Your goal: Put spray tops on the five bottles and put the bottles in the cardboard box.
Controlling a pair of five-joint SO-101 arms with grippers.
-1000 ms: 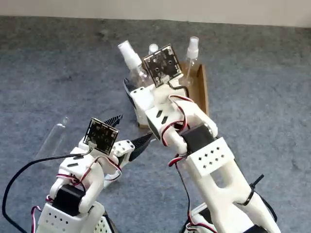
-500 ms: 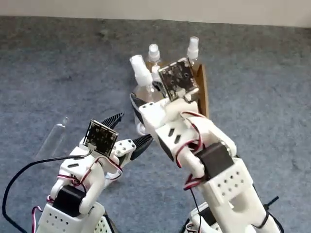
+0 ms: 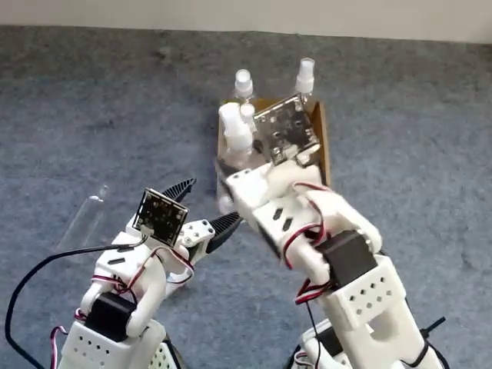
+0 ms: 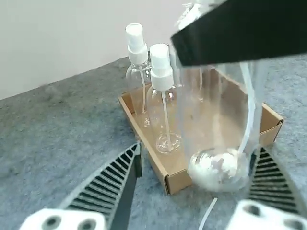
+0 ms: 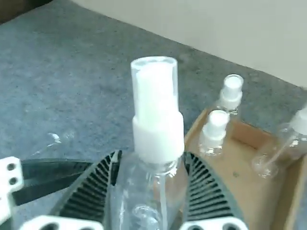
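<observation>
My right gripper (image 3: 231, 165) is shut on a clear bottle with a white spray top (image 3: 233, 132) (image 5: 156, 115), held upright at the near left corner of the cardboard box (image 3: 320, 146) (image 5: 240, 179). In the left wrist view the held bottle (image 4: 216, 143) hangs just above that corner of the box (image 4: 172, 179). Three capped bottles stand in the box (image 3: 243, 83) (image 3: 305, 75) (image 3: 247, 114). My left gripper (image 3: 206, 206) (image 4: 192, 191) is open with nothing in it, well above the carpet just short of the box.
A clear bottle without a top (image 3: 84, 217) lies on the grey carpet at the left. A pale wall (image 3: 246, 14) runs along the far edge. Open carpet lies left and right of the box.
The right arm has carried the capped bottle to the right, from beside the box's left edge to its near left corner. The left arm has kept still.
</observation>
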